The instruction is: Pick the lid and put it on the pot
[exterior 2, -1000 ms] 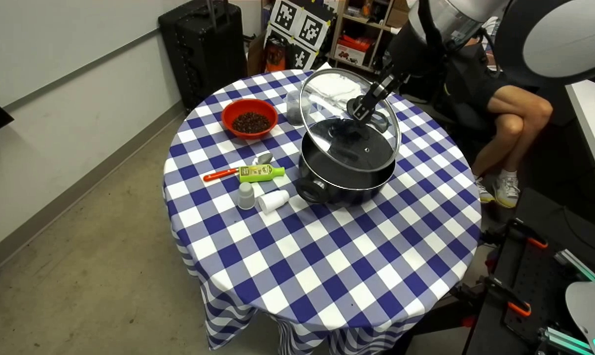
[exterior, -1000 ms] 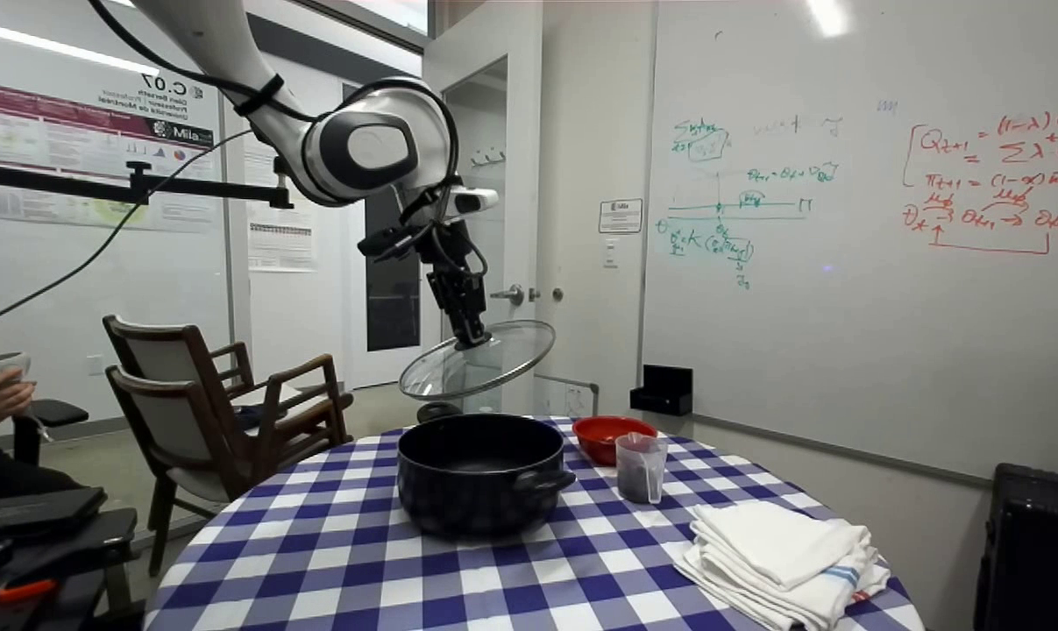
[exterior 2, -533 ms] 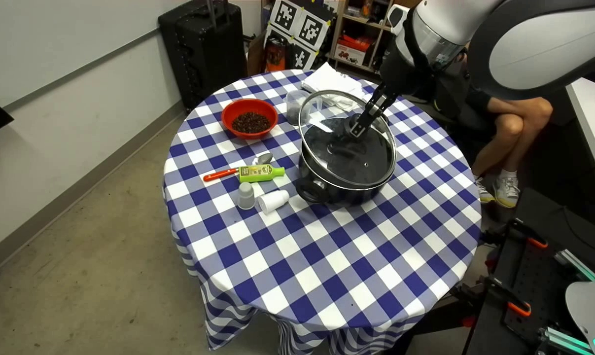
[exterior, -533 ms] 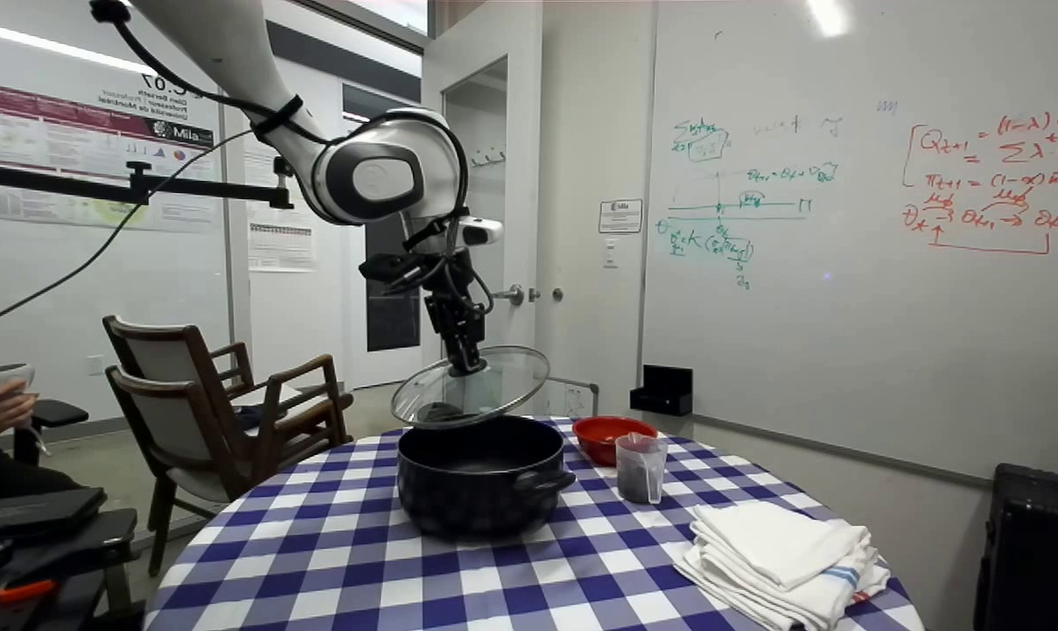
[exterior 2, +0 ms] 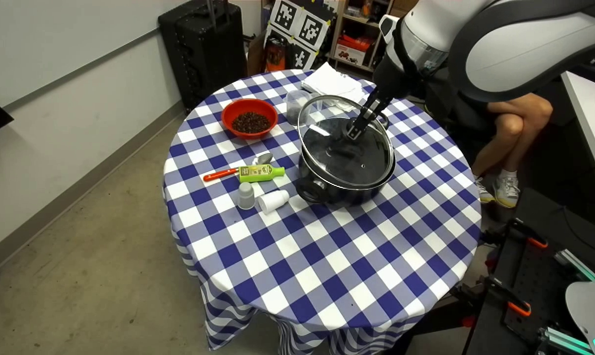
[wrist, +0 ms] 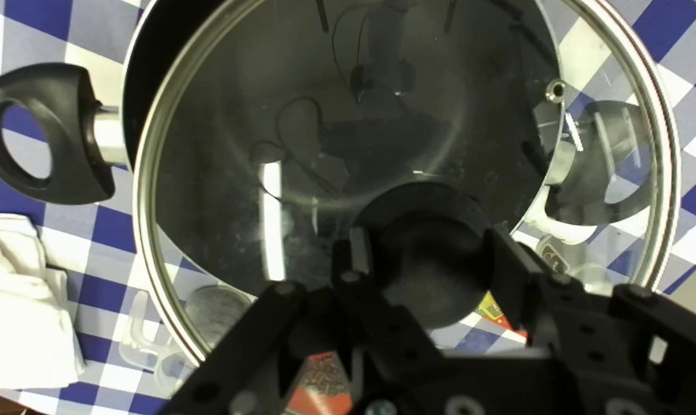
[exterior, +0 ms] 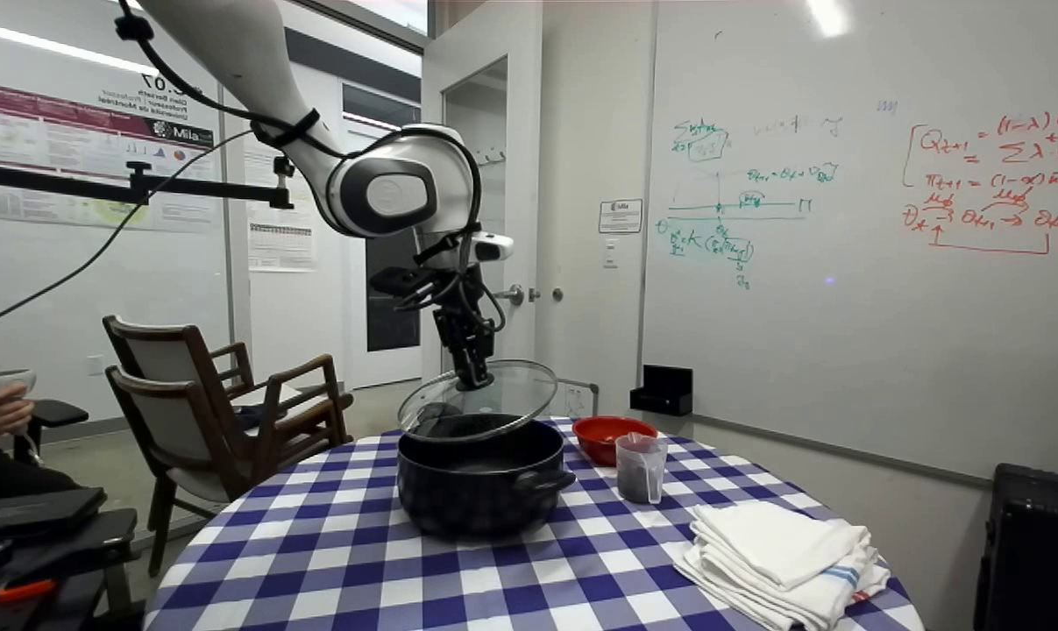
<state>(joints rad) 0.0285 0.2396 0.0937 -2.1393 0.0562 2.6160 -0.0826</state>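
Grasping the clear lid (exterior: 485, 412) by its dark knob (wrist: 431, 282), pinched in the gripper (wrist: 427, 252) at lower centre of the wrist view. Holding it tilted over the pot (exterior: 480, 495), just below centre in an exterior view; hard to tell whether touching. Judge as stiff, fairly light and probably glass, so slick away from the knob and prone to chip if knocked. Best held only by the knob, levelled, then lowered gently.

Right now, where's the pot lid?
The lid is held by the gripper, tilted over the black pot in both exterior views. In an exterior view, it's to the right of the red bowl.
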